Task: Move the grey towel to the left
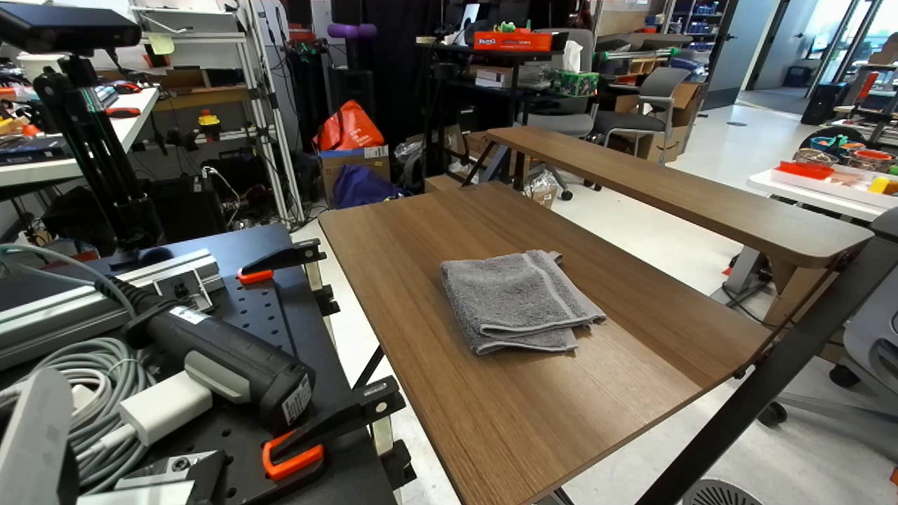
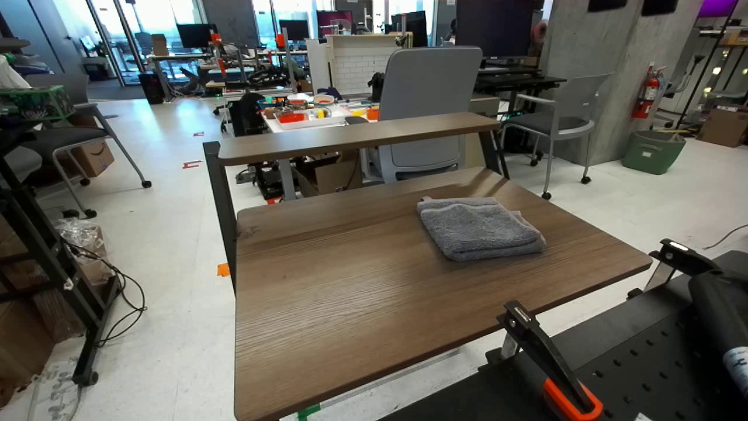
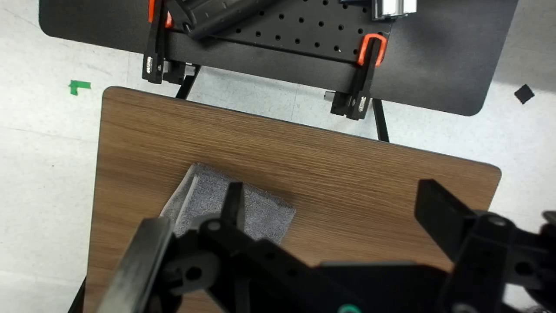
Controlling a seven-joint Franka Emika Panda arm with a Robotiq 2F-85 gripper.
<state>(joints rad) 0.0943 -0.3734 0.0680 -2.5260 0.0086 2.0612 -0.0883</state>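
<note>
The grey towel point(image 1: 515, 298) lies folded on the brown wooden table in both exterior views, and it also shows there point(image 2: 479, 228). In the wrist view the towel point(image 3: 265, 215) is at the lower left, partly hidden behind one finger and the gripper's body. My gripper point(image 3: 332, 184) is open and empty, with its fingers wide apart above the table. One finger overlaps the towel in the picture, the other is over bare wood to the right. The gripper looks to be well above the towel, not touching it. It is out of view in both exterior views.
The wooden table point(image 2: 327, 292) has a raised shelf point(image 2: 362, 137) along one long side. Beside the opposite side, across a gap, stands a black bench point(image 3: 278, 54) with orange-tipped clamps point(image 3: 362, 82). A grey chair point(image 2: 429, 105) stands behind the shelf.
</note>
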